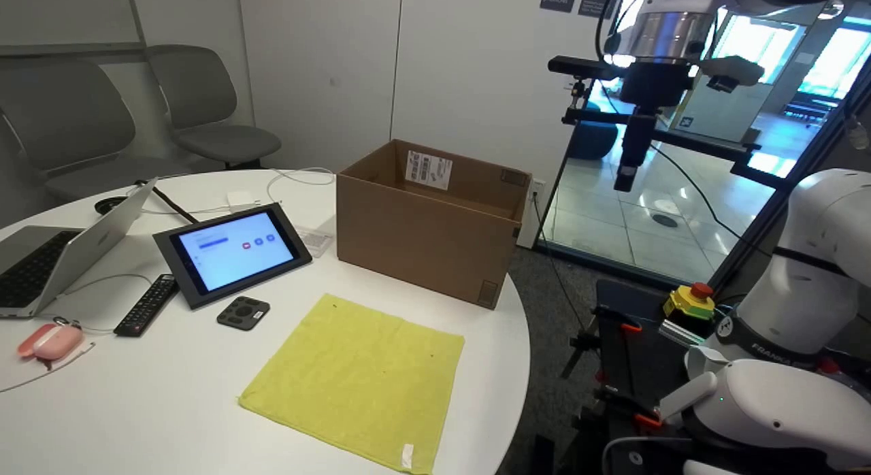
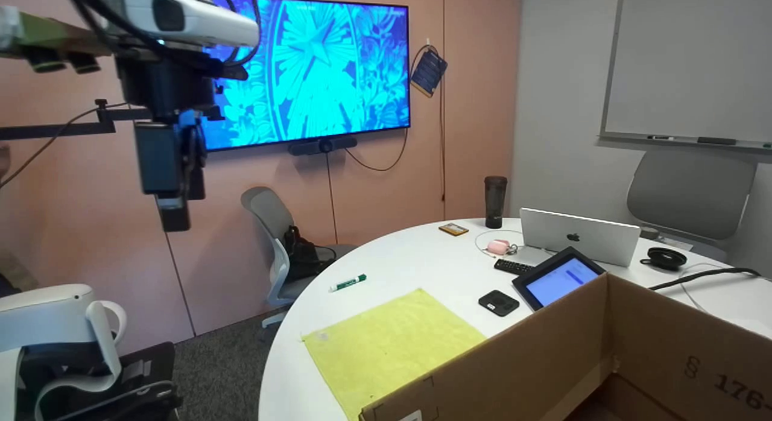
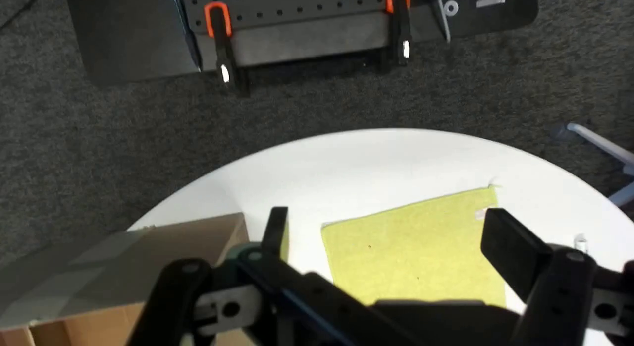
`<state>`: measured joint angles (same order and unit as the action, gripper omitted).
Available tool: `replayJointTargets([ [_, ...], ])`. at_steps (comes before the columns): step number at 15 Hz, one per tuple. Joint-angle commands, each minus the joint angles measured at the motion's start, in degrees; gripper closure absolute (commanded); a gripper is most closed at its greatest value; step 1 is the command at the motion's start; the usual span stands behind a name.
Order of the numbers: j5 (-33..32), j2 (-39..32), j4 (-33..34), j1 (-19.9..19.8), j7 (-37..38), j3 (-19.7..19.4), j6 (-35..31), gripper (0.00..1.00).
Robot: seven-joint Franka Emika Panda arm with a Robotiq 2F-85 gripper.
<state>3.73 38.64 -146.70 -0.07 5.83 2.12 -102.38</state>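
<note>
My gripper (image 3: 389,234) is open, its two black fingertips wide apart with nothing between them. It hangs high above the table's edge and touches nothing; it shows from the side in both exterior views (image 1: 626,175) (image 2: 174,213). A yellow cloth (image 1: 360,380) lies flat on the white table; in the wrist view the cloth (image 3: 416,252) shows below and between the fingers. An open brown cardboard box (image 1: 429,243) stands next to the cloth; its wall (image 3: 99,271) is at the lower left of the wrist view. The box's floor is mostly hidden.
On the round white table (image 1: 136,407) are a tablet (image 1: 235,250), a black puck-like device (image 1: 243,313), a remote (image 1: 148,305), a laptop (image 1: 88,250), a pink case (image 1: 58,342), a green marker (image 2: 348,283) and a dark bottle (image 2: 495,202). Chairs (image 2: 271,228) stand around it.
</note>
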Motion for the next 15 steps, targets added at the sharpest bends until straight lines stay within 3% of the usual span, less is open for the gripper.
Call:
replayJointTargets([
  [1, 2.0, -13.4, 9.5, 2.8, 2.9, 4.2, -5.0, 0.0],
  [9, -0.2, -39.0, 29.7, 8.8, 12.3, 12.2, -8.3, 0.0],
  [15, -4.8, -58.8, 46.7, 15.1, 13.3, 12.4, -11.4, 0.0],
])
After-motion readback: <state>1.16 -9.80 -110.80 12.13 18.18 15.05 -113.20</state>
